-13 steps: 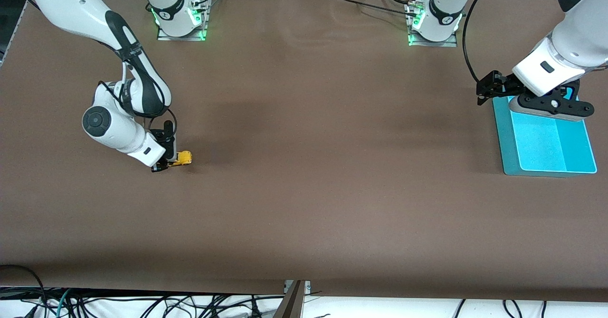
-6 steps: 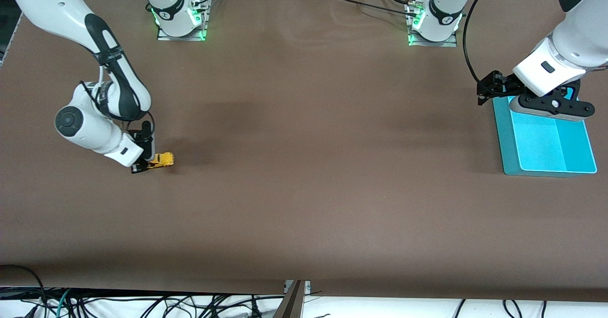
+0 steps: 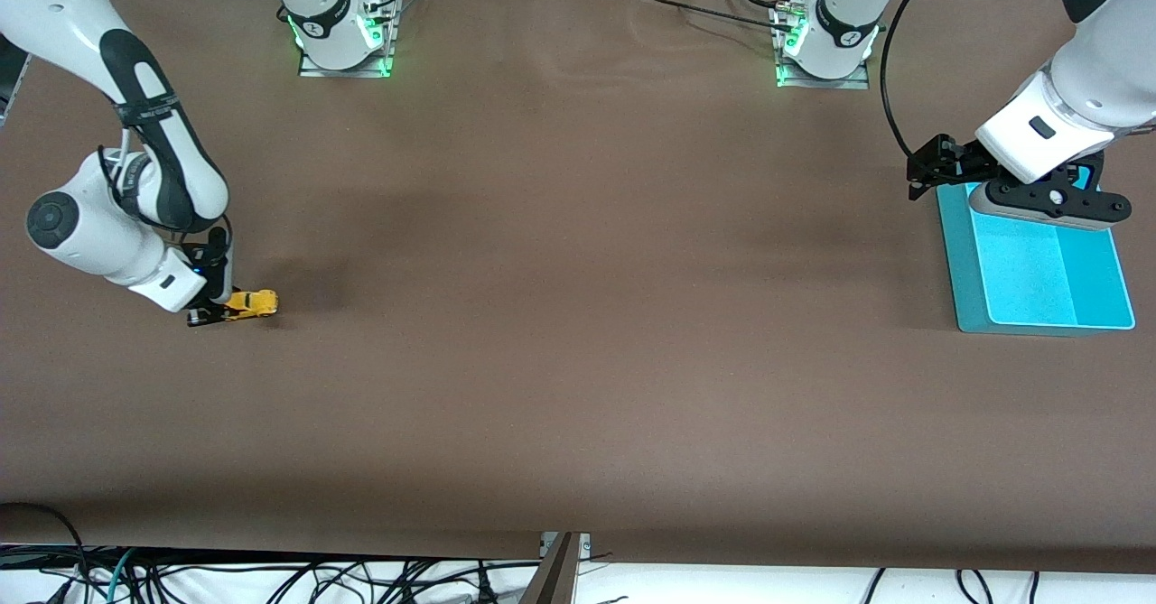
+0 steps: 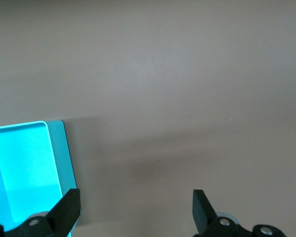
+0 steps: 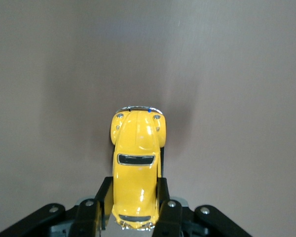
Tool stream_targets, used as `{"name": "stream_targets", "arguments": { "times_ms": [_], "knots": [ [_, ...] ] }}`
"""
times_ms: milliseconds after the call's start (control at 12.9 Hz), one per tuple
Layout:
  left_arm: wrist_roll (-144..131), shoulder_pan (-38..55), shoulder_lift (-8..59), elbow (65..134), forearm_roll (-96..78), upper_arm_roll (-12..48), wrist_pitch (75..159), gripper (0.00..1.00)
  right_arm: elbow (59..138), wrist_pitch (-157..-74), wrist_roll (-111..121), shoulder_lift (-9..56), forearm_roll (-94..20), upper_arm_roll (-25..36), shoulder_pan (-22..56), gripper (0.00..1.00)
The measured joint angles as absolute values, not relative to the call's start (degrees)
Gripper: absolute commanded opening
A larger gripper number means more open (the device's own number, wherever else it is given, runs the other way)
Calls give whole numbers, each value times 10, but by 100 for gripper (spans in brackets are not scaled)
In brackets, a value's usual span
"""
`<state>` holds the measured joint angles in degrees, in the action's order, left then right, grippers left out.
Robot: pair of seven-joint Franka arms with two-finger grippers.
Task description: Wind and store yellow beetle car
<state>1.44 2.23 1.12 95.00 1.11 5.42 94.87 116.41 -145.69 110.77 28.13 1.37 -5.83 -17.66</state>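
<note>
The right tool pinched the yellow beetle car on the counter; winding wanted wheels pressed down, dragged straight. The left tool waited open.

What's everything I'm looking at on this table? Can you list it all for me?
yellow beetle car: one, bright yellow with dark windows, on the table at the right arm's end, clamped between the right gripper's fingers.
tray: one, turquoise, shallow, with nothing in the part that shows, on the table at the left arm's end.
table: one, covered in brown.
cables: many, black, below the table's edge nearest the front camera.
arm bases: two, white with green lights, along the table's edge farthest from the front camera.
right gripper: one, black, low at the table, shut on the car.
left gripper: one, black, open, waiting over the tray's edge.
</note>
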Motion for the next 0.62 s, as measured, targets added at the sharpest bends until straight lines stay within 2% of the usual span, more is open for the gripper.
{"name": "stream_targets", "arguments": {
  "times_ms": [78, 155, 233, 311, 622],
  "knots": [
    [14, 22, 11, 950, 11, 54, 949, 100, 1164, -1457, 1110, 282, 14, -59, -180, 23],
    [14, 22, 11, 950, 11, 54, 949, 100, 1163, -1457, 1110, 282, 14, -59, -180, 32],
    [14, 22, 11, 950, 11, 54, 949, 100, 1163, -1456, 1110, 282, 14, -60, -180, 48],
    [14, 22, 11, 950, 11, 54, 949, 100, 1163, -1456, 1110, 282, 14, -60, -180, 59],
    [14, 22, 11, 950, 11, 54, 949, 100, 1157, -1444, 1110, 300, 13, -66, -180, 82]
  ]
}}
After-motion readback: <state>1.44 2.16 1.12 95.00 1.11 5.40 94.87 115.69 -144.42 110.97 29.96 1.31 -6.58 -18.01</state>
